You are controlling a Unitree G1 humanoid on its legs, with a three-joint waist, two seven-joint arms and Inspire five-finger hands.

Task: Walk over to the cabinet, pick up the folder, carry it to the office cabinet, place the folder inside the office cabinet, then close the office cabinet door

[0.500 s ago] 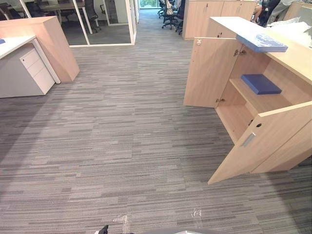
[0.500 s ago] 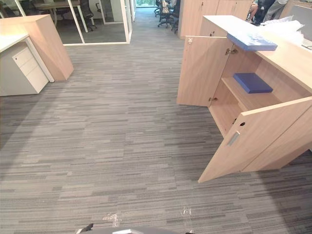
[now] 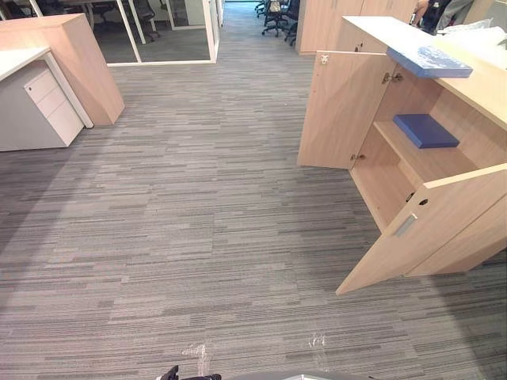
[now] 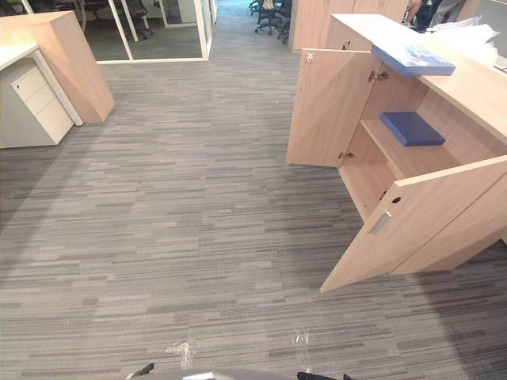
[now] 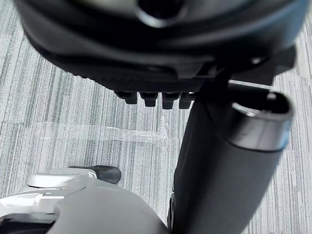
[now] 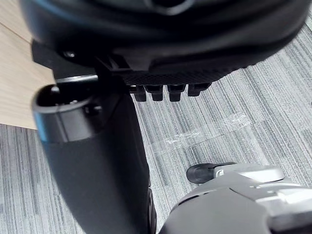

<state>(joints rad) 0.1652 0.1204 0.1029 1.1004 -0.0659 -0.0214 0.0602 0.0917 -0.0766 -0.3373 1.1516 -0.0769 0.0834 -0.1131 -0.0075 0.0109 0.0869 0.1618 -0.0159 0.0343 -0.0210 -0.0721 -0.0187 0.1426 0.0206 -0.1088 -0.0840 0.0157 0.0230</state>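
Gaping cabinet (image 3: 479, 87), 2 doors (image 3: 342, 111) (image 3: 428, 229) open; 2 folders (image 3: 428, 61) (image 3: 425, 130), 1 atop, 1 on shelf (image 3: 412, 162); left hand (image 5: 161, 48), right hand (image 6: 161, 48) slack, empty.

grey striped carpet (image 3: 182, 237), white drawer unit (image 3: 51, 111) at far left, office chairs (image 3: 277, 16) at the back

This is an open-plan office. Grey striped carpet (image 3: 198, 237) covers the floor. On the right a low wood-grain cabinet (image 3: 478, 87) stands with its doors (image 3: 342, 111) open and a blue folder (image 3: 425, 131) on its shelf. On the left is a desk (image 3: 20, 62) with a white drawer unit (image 3: 52, 107) under it. Glass partitions (image 3: 170, 32) and swivel chairs (image 3: 277, 14) show at the far end.
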